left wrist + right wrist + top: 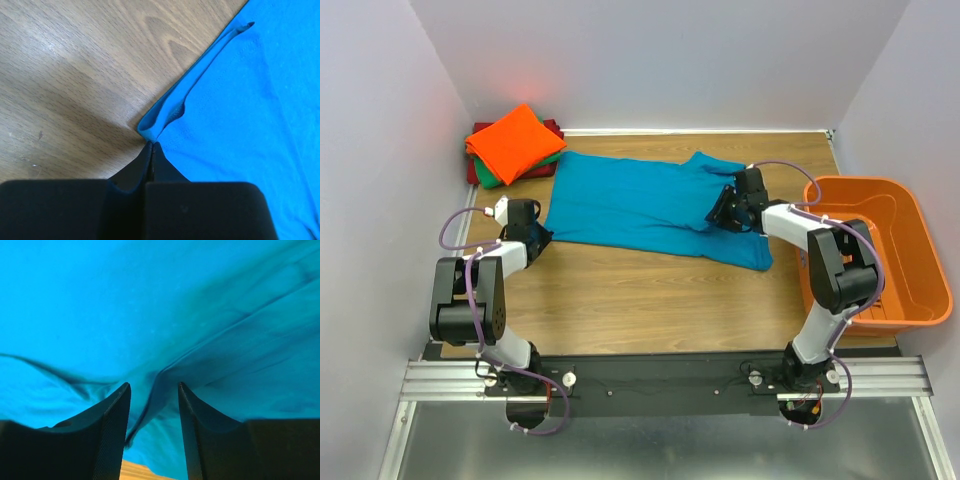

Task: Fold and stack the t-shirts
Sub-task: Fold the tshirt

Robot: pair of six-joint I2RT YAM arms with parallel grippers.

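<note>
The teal-blue t-shirt [640,205] lies spread on the counter [650,290], one end just beside the orange basket [920,240]. At the end farthest from the basket the left tool [152,146] is pressed together, tips touching the hem corner (whether cloth is nipped, I cannot tell). Nearer the basket, the right tool [154,390] stands spread astride a raised fold. The folded t-shirts [515,140] sit stacked well apart from the basket.
</note>
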